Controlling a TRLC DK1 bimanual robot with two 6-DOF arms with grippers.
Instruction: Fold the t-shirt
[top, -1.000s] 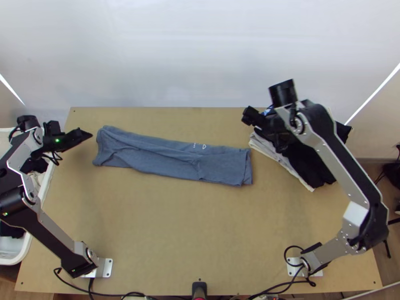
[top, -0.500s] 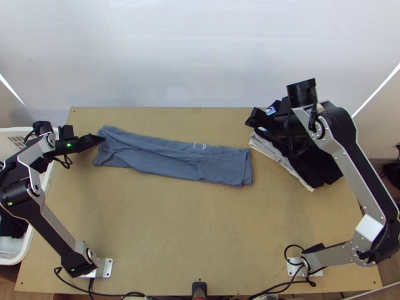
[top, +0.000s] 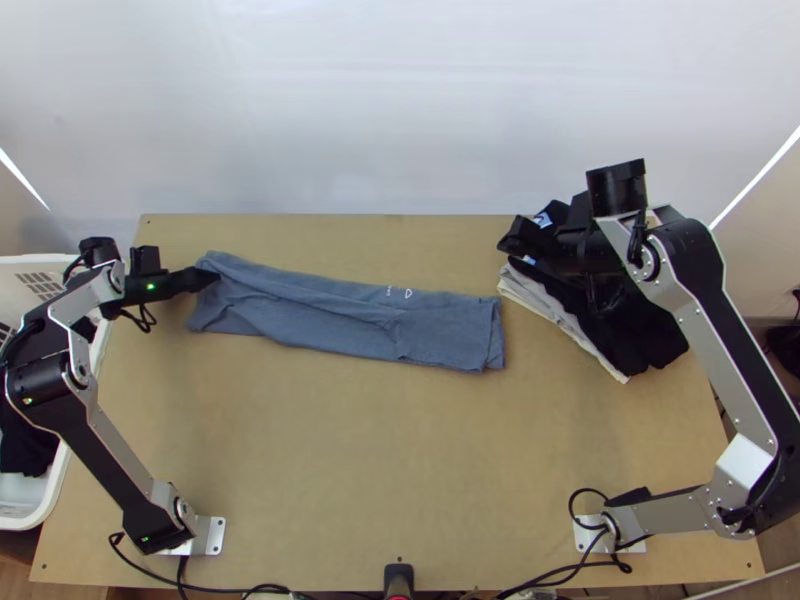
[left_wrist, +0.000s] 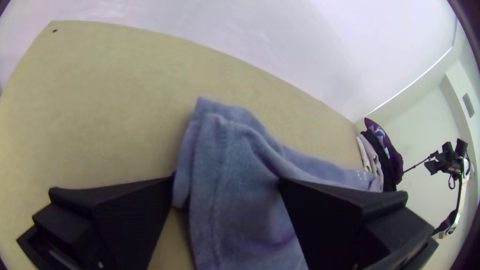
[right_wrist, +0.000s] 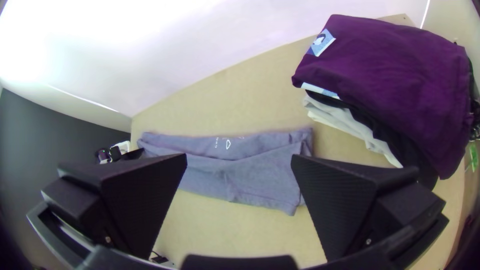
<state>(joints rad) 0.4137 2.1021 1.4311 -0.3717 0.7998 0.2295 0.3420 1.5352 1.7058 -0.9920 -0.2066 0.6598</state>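
Seeing wooden table (top: 400, 470) under the blue t-shirt (top: 340, 322), pale wall (top: 400, 110) behind it, basket (top: 22, 262) past one end; holding left gripper (top: 205, 280) wide open at that end, right gripper (top: 514, 240) gaping near the other.

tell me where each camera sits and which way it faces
Top view: fixed high over the table's near edge, looking steeply down at the table; the left arm and right arm show.
Left wrist view: on the left arm's wrist, looking past the left gripper's own parted fingers at one end of the t-shirt; the right arm shows farther off.
Right wrist view: on the right arm's wrist, looking past the right gripper's own parted fingers across the table.
Both wrist views share the t-shirt and clothes stack.
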